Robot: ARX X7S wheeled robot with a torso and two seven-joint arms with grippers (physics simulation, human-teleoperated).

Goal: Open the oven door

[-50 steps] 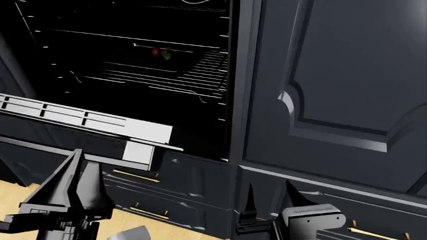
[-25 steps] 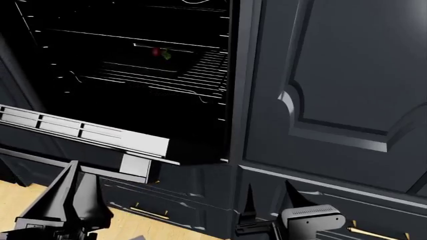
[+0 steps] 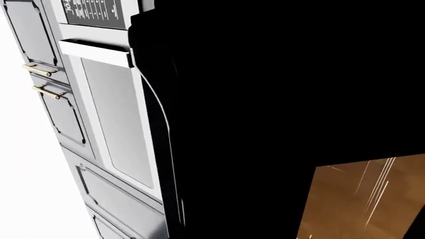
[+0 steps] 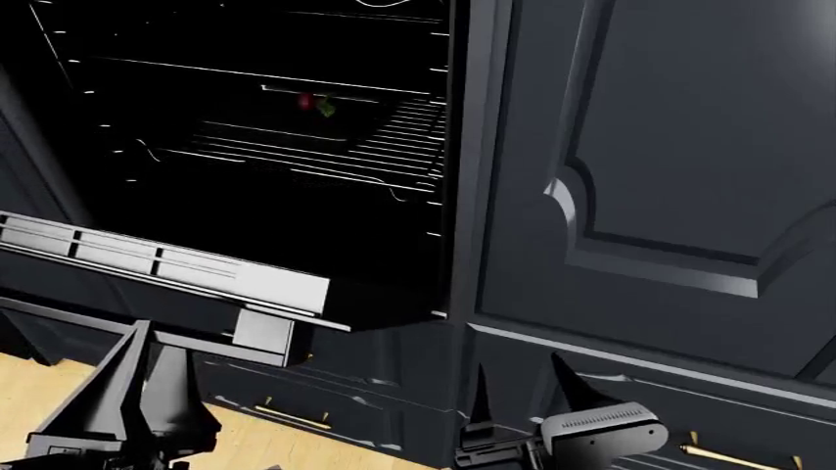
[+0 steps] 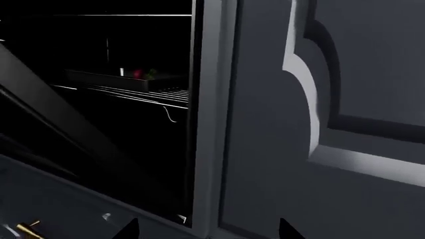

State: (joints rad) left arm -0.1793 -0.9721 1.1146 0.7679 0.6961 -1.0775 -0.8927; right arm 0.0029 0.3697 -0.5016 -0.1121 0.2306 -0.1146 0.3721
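Oven door: glossy black rectangular oven door [image 4: 144, 259] is swung down and out from the cavity, its pale slotted metal inner edge facing up at the head view's left, lower than half a second ago.
Oven cavity: dark open oven cavity [image 4: 261, 127] is exposed above the door, with thin wire racks [image 4: 327, 162] across it.
Contents: shallow dark baking tray [image 4: 281, 117] sits on a rack deep inside; a small red and green item [image 4: 313, 103] lies at its back edge. Right wrist view shows the same tray [image 5: 119, 77] and item [image 5: 141, 73]; what the item is cannot be told.
Left gripper: black pointed left gripper [image 4: 137, 377] stands just below the door's front edge, fingers on the door's handle bar, drawing it down. Its wrist view is mostly filled by black surface.
Right gripper: black right gripper [image 4: 523, 392] with a grey housing sits low before the drawers, prongs apart and empty.
Surroundings: matte navy raised-panel cabinet door [image 4: 679, 166] stands right of the oven; navy drawers with brass handles [image 4: 294, 416] lie beneath; wooden floor [image 4: 39, 387] shows at lower left.
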